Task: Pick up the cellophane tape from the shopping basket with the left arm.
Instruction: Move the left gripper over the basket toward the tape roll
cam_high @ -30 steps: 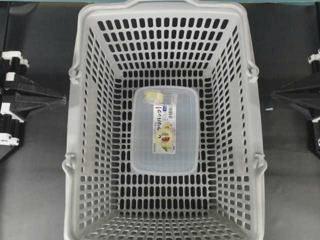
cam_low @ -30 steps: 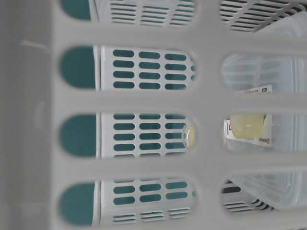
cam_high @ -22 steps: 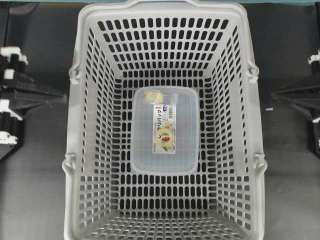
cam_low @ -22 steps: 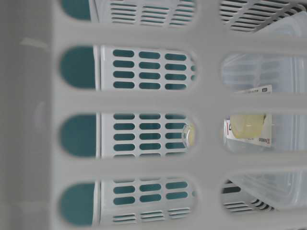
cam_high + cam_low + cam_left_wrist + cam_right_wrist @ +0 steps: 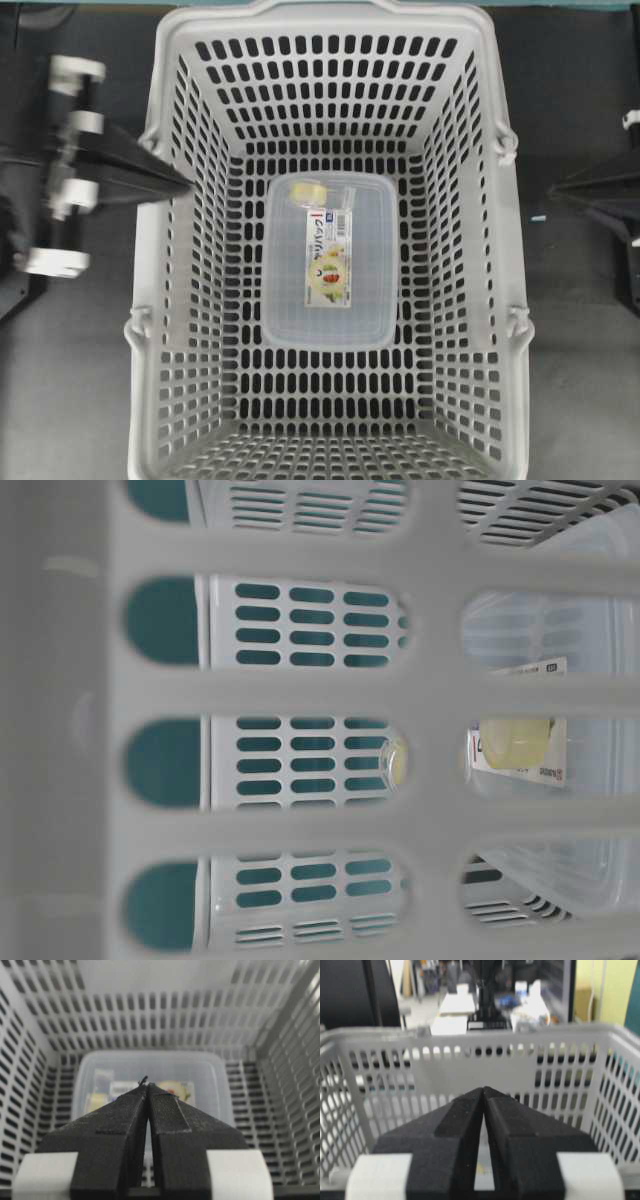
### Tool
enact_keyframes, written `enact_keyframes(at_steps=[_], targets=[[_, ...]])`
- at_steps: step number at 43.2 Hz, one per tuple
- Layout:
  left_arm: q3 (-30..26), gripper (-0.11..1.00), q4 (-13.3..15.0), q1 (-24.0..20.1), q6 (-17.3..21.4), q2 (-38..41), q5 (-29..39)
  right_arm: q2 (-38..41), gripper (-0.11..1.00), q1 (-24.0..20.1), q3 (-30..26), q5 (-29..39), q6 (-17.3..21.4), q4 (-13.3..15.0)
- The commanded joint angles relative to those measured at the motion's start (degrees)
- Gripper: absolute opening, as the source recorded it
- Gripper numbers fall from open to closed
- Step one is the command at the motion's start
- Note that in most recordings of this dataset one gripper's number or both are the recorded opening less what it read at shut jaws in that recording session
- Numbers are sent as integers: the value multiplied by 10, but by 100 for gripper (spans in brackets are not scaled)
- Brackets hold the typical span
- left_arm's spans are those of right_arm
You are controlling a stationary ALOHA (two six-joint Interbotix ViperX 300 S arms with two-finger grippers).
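The cellophane tape (image 5: pixel 307 189), a small pale-yellow roll in clear wrap, lies on the far left corner of a clear container's lid (image 5: pixel 330 300) on the floor of the light-grey shopping basket (image 5: pixel 146 260). My left gripper (image 5: pixel 183 185) is shut and empty, its tip over the basket's left rim, well above the tape. In the left wrist view the shut tips (image 5: pixel 148 1085) point down into the basket (image 5: pixel 150 980), with the tape (image 5: pixel 97 1101) lower left of them. The tape also shows in the table-level view (image 5: pixel 515 742). My right gripper (image 5: pixel 553 190) is shut outside the right wall.
The large clear rectangular container with a colourful label (image 5: pixel 329 262) fills the middle of the basket floor. The basket's tall slotted walls (image 5: pixel 470 1035) surround it. Grey handle hinges (image 5: pixel 148 148) sit on the rims. Dark table lies on both sides.
My left arm has swung right and lifted, from outside the basket to over its left rim, still shut. The tape, container and right arm have stayed put.
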State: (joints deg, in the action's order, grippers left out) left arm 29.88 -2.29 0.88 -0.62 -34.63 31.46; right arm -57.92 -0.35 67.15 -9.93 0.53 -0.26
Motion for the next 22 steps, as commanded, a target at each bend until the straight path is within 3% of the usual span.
enact_keyframes(at_steps=[1,8,13,17,22], targets=[[-69,0,-3,5,2,56,47,1,1,-1,-16,17,1,-2],[-150,0,-3,12,2,150,119,-9,3,-1,-16,33,0,-2],[-200,0,-3,18,4,200,152,-13,15,-1,-18,41,1,-2],[-236,0,-3,21,3,241,179,-16,32,-1,-18,47,1,-2],[-260,1,-3,25,3,279,216,-18,62,-3,-19,48,2,-4]])
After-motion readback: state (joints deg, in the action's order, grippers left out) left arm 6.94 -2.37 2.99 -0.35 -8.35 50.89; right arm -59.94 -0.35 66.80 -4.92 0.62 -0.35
